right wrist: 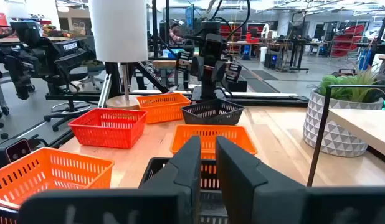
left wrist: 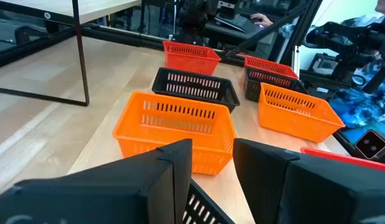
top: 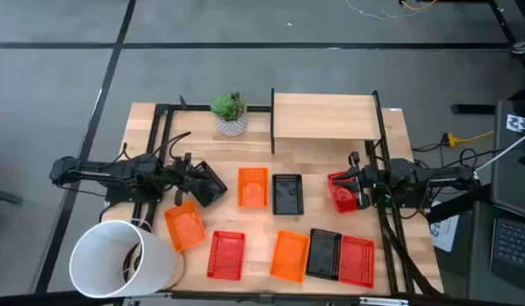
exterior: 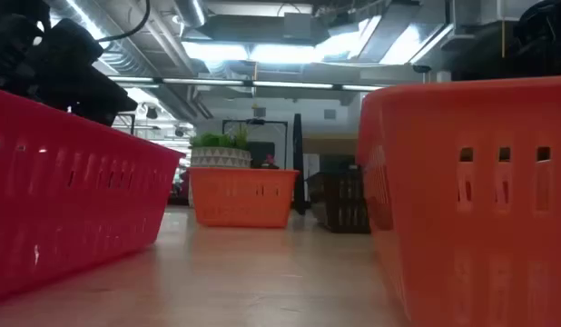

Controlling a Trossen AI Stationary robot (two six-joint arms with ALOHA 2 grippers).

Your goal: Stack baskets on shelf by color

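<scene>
My left gripper (top: 210, 185) (left wrist: 212, 149) is left of the table's middle, part open and empty above a black basket (right wrist: 212, 112). My right gripper (top: 358, 191) (right wrist: 208, 146) is at the right, below the shelf (top: 324, 119), nearly shut over a red basket (top: 339, 192) (left wrist: 191, 57). An orange basket (top: 252, 187) and a black one (top: 286, 194) sit on their bases between the grippers. Along the near edge lie an orange (top: 184, 228), a red (top: 226, 253), an orange (top: 288, 255), a black (top: 324, 253) and a red basket (top: 358, 259). My left gripper holds nothing between the two fingers, which slant down from the table's left. The black basket sits on the table below the fingers. My right gripper comes from the table's right. The fingers (right wrist: 187, 163) stand nearly together over the red basket and hide the place where they would meet it; whether its wall is between them I cannot tell. The basket looks tilted in the high view.
A white patterned plant pot (top: 231, 115) stands left of the shelf at the far edge. A big white bucket (top: 122, 259) lies at the near left corner beside the orange basket. Black frame rails run along both table sides. Bare wood shows in front of the shelf.
</scene>
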